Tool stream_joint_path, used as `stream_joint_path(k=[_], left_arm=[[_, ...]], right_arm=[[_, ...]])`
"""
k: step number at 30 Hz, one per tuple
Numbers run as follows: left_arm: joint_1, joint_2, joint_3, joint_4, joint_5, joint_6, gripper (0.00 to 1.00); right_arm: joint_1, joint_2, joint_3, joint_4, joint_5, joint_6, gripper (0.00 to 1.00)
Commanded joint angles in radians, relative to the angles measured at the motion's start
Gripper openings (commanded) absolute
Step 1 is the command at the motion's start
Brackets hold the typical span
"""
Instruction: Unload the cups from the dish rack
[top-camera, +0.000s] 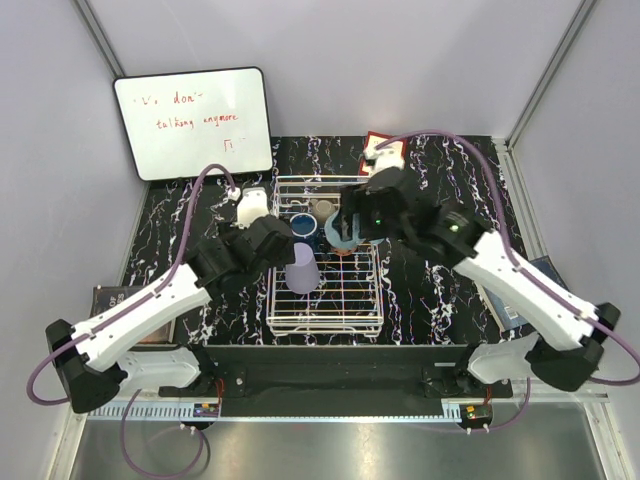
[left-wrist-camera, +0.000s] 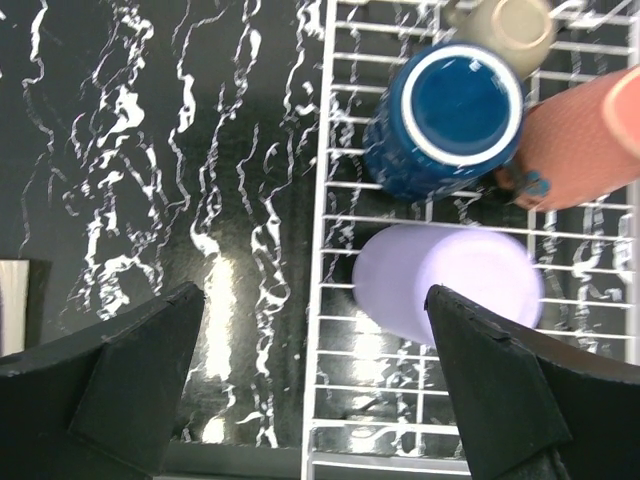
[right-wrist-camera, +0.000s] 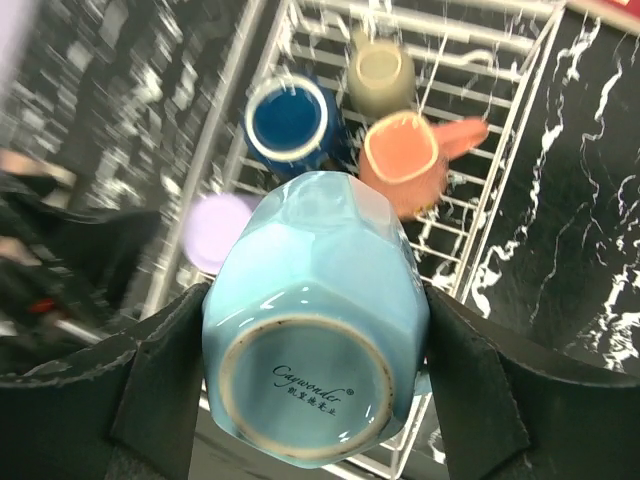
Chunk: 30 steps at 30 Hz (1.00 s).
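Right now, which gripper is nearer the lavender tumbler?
Left. The left gripper hovers close over the lavender tumbler, jaws open astride the dish rack's left edge. The right gripper is farther back over the rack, shut on the light blue mug.

dish rack (top-camera: 340, 300): right-front of whiteboard (top-camera: 192, 122) | tumbler (top-camera: 303, 268): in rack, near-left | held mug (top-camera: 340, 232): over rack

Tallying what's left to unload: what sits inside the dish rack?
Lavender tumbler, dark blue cup, salmon mug, beige cup. The light blue mug in the right gripper covers the dish rack wires below it.
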Motion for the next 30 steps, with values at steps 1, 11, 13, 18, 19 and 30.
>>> stream_joint_path(k=[1, 11, 13, 18, 19, 30], left_arm=[[0.008, -0.049, 0.034, 0.11, 0.014, -0.018, 0.99], [0.099, -0.299, -0.186, 0.539, 0.341, -0.021, 0.99], [0.118, -0.316, -0.209, 0.595, 0.431, -0.01, 0.99], [0.128, -0.304, -0.223, 0.694, 0.6, -0.016, 0.98], [0.128, -0.304, -0.229, 0.714, 0.614, -0.027, 0.98], [0.128, -0.285, -0.315, 0.987, 0.812, -0.107, 0.88]], right_arm=[[-0.111, -0.127, 0.009, 0.079, -0.09, 0.097, 0.0], [-0.445, -0.331, -0.321, 0.441, -0.613, 0.322, 0.0], [-0.502, -0.346, -0.416, 0.588, -0.762, 0.42, 0.0], [-0.541, -0.35, -0.614, 0.993, -0.978, 0.623, 0.0], [-0.542, -0.345, -0.634, 1.036, -0.991, 0.676, 0.0], [-0.547, -0.279, -0.769, 1.397, -1.048, 0.879, 0.0]])
